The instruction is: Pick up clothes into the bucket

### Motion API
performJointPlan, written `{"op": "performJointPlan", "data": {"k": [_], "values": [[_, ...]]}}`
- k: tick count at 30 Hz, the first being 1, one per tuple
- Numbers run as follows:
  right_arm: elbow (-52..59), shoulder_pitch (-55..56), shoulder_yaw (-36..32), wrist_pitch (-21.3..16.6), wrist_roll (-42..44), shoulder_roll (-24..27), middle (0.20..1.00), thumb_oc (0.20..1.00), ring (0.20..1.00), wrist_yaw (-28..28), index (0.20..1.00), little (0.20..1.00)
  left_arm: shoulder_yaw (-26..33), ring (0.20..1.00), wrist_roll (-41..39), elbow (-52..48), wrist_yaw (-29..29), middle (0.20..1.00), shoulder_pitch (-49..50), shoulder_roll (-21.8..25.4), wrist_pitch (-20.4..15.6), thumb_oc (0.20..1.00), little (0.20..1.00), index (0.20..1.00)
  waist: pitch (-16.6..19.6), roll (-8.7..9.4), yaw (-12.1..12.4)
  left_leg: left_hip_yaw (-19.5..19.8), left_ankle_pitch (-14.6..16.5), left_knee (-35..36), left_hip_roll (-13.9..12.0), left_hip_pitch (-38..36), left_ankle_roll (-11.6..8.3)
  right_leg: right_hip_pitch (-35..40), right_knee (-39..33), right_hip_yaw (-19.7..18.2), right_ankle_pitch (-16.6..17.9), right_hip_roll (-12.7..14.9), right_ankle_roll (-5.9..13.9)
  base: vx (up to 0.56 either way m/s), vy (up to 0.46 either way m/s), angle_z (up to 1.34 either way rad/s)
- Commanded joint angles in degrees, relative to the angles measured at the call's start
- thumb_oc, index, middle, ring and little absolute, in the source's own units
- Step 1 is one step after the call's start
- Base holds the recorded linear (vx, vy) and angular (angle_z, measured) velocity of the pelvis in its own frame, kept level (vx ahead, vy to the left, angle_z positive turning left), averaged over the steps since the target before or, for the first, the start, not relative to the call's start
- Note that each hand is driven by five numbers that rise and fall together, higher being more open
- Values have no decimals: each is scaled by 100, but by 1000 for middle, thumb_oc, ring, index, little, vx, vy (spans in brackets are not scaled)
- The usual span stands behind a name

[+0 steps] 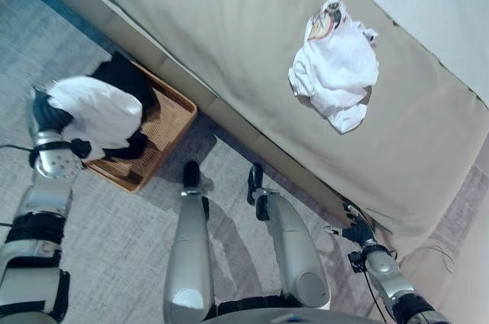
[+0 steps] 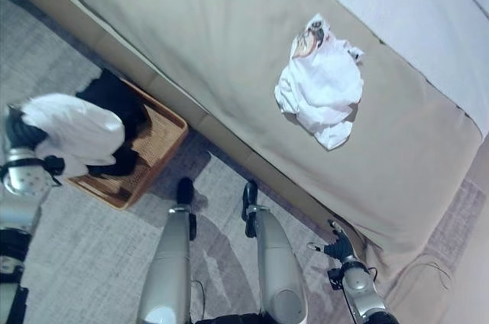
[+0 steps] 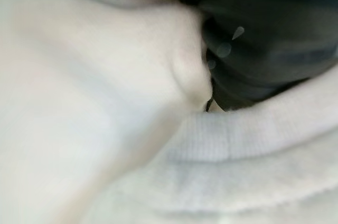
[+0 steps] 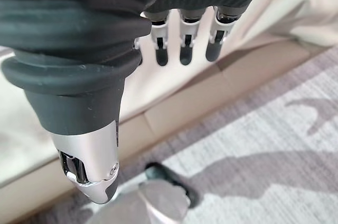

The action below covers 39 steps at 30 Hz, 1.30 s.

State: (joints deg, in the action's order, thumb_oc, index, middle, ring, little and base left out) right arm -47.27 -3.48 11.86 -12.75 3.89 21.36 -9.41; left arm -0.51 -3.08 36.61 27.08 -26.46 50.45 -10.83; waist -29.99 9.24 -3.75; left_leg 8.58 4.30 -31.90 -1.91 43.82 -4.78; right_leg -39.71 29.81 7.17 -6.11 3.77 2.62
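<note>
White crumpled clothing [image 1: 98, 114] hangs bunched at the left robot hand [image 1: 47, 114], right over the shallow brown woven basket [image 1: 164, 129] that stands on the grey carpet [image 1: 114, 225] beside the bed. Black fabric [image 1: 126, 79] already lies in that basket, partly under the white bundle. In the left wrist view, soft white cloth [image 3: 105, 102] lies right against the camera, with a ribbed white hem and the hand's own dark rubber beside it (the fingers are buried in the cloth, so I cannot tell how they are set).

A second white garment with a printed patch [image 1: 336, 64] lies crumpled on the tan bed cover [image 1: 229, 41], well apart from the basket and untouched by either robot hand.

The right robot hand [image 1: 353, 228] hangs low near the corner of the bed, holding nothing. Its own wrist view shows the silver, dark-tipped fingers [image 4: 185, 44] straight and relaxed in a row, the thumb [image 4: 92, 171] apart from them, above the carpet and the bed's tan edge.
</note>
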Motion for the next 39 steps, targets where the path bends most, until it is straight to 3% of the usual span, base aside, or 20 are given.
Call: {"op": "performJointPlan", "data": {"k": [1, 3, 4, 7, 8, 9, 16, 24, 25, 26, 27, 28, 29, 30, 32, 33, 34, 35, 37, 39], "values": [[378, 21, 181, -305, 439, 156, 1000, 1000, 1000, -295, 1000, 1000, -74, 200, -125, 190, 367, 200, -577, 609, -270, 200, 200, 200, 20, 359, -81, -248, 542, -763, 148, 243, 467, 16, -304, -177, 396, 175, 366, 0, 0, 0], [462, 21, 184, -357, 520, 186, 1000, 1000, 1000, -358, 1000, 1000, -270, 200, -115, 296, 362, 200, -819, 731, -215, 200, 200, 200, 20, 405, -101, -188, 650, -1034, 145, 573, 494, -257, -119, -157, 335, 144, 368, 67, -9, -2], [480, 43, 175, -366, 572, 198, 1000, 1000, 1000, -385, 1000, 1000, -343, 200, -82, 363, 396, 200, -872, 772, -177, 200, 200, 200, 20, 385, -87, -136, 927, -1225, 120, 603, 500, -313, 63, -176, 118, 97, 410, 114, -12, -1], [537, 73, 128, -423, 635, 210, 1000, 1000, 1000, -474, 1000, 1000, -475, 200, 12, 415, 460, 200, -988, 856, -94, 200, 200, 200, 20, 369, -107, -106, 1060, -1508, 124, 890, 545, -584, 324, -150, 3, 104, 393, 52, 8, 0], [507, 74, 109, -433, 709, 206, 1000, 1000, 1000, -506, 1000, 1000, -604, 297, 48, 545, 436, 297, -1126, 858, -16, 297, 297, 297, 20, 363, -125, -90, 1134, -1671, 127, 1049, 575, -730, 468, -125, -56, 100, 378, 45, 12, 1], [520, 85, 117, -428, 719, 195, 1000, 1000, 1000, -517, 1000, 1000, -681, 1000, 99, 666, 427, 1000, -1209, 885, 51, 1000, 1000, 1000, 20, 366, -137, -78, 1169, -1762, 120, 1123, 593, -792, 538, -130, -86, 98, 372, 46, 2, -3], [727, 106, 89, -434, 678, 271, 1000, 1000, 1000, -636, 1000, 1000, -848, 1000, 287, 935, 314, 1000, -1241, 770, 236, 1000, 1000, 1000, 20, 307, -126, -104, 1183, -1756, 163, 1196, 641, -855, 466, -91, -90, 131, 379, 19, -2, 0], [2825, -169, -558, -645, 266, 840, 1000, 1000, 1000, -1131, 1000, 1000, -177, 1000, 513, 831, 381, 1000, -357, 357, 402, 1000, 1000, 1000, 20, 158, -126, -286, 934, -1116, 174, 854, 587, -733, 66, -204, 62, 157, 386, -22, 28, -1], [3307, -283, -770, -661, -94, 983, 1000, 1000, 1000, -1352, 1000, 1000, -21, 1000, 536, 708, 392, 1000, -160, 229, 436, 1000, 1000, 1000, 20, 106, -118, -365, 645, -874, 219, 897, 586, -798, -78, -188, 253, 225, 348, -17, -6, -8], [3312, -257, -756, -650, -101, 986, 1000, 1000, 1000, -1351, 1000, 1000, -20, 1000, 539, 706, 390, 1000, -128, 220, 443, 1000, 1000, 1000, 20, 88, -106, -324, 836, -909, 206, 770, 573, -696, -12, -221, 90, 194, 391, 0, 0, 0], [3676, -391, -1056, -631, -427, 1109, 1000, 1000, 1000, -1619, 1000, 1000, 184, 1000, 567, 485, 414, 1000, 284, -31, 412, 1000, 1000, 1000, 20, -25, -26, -335, 731, -673, 250, 682, 555, -662, -77, -217, 89, 233, 382, 0, 0, 0], [3697, -401, -1060, -624, -437, 1117, 1000, 1000, 1000, -1628, 1000, 1000, 224, 1000, 575, 449, 417, 1000, 304, -44, 417, 1000, 1000, 1000, 20, -15, -57, -377, 534, -617, 267, 785, 568, -747, -150, -182, 254, 268, 341, -11, -16, 9], [3865, -474, -1172, -599, -608, 1188, 1000, 1000, 1000, -1778, 1000, 1000, 303, 1000, 566, 347, 428, 1000, 460, -194, 411, 1000, 1000, 1000, 20, -77, -29, -346, 664, -532, 279, 606, 539, -618, -116, -215, 98, 269, 380, -83, -18, 11], [3950, -659, -1314, -607, -702, 1235, 1000, 1000, 1000, -1948, 1000, 1000, 315, 1000, 554, 354, 443, 1000, 504, -350, 365, 1000, 1000, 1000, 20, -122, -5, -390, 436, -403, 313, 675, 539, -694, -194, -180, 258, 326, 336, -10, -21, 12], [3986, -1054, -1621, -525, -892, 1356, 1000, 1000, 1000, -2307, 1000, 1000, 250, 1000, 568, 94, 472, 1000, 686, -766, 256, 1000, 1000, 1000, 20, -326, 76, -380, 271, -65, 389, 533, 517, -652, -211, -167, 250, 408, 334, -45, -12, 6], [3985, -1054, -1620, -523, -895, 1364, 1000, 1000, 1000, -2311, 1000, 1000, 252, 1000, 571, 89, 474, 1000, 689, -776, 258, 1000, 1000, 1000, 20, -333, 70, -378, 264, -54, 392, 528, 517, -649, -214, -165, 252, 412, 334, 2, -31, 13], [3902, -1461, -1733, -453, -926, 1478, 1000, 1000, 1000, -2514, 1000, 1000, 204, 1000, 209, -141, 383, 1000, 842, -1083, -77, 1000, 1000, 1000, 20, -464, 173, -349, 167, 148, 450, 413, 507, -615, -210, -152, 236, 450, 327, 3, -24, 14], [3882, -1478, -1717, -461, -922, 1494, 1000, 1000, 1000, -2519, 1000, 1000, 212, 1000, 202, -138, 380, 1000, 847, -1092, -86, 1000, 1000, 1000, 20, -473, 156, -344, 157, 165, 455, 404, 507, -609, -216, -147, 238, 456, 327, 2, -42, 14], [3585, -2051, -1689, -329, -903, 1758, 1000, 1000, 1000, -2679, 1000, 1000, 143, 1000, -547, -111, 166, 1000, 937, -1368, -428, 1000, 1000, 1000, 20, -622, 245, -311, 60, 380, 502, 287, 481, -573, -203, -134, 203, 495, 312, 2, -40, 11], [2959, -2894, -1570, -128, -944, 2214, 1000, 1000, 1000, -2910, 1000, 1000, -172, 1000, -779, -305, 73, 1000, 1082, -1777, -610, 1000, 1000, 1000, 20, -794, 405, -271, -84, 672, 543, 149, 447, -552, -165, -117, 162, 528, 288, -1, -39, 22]]}}
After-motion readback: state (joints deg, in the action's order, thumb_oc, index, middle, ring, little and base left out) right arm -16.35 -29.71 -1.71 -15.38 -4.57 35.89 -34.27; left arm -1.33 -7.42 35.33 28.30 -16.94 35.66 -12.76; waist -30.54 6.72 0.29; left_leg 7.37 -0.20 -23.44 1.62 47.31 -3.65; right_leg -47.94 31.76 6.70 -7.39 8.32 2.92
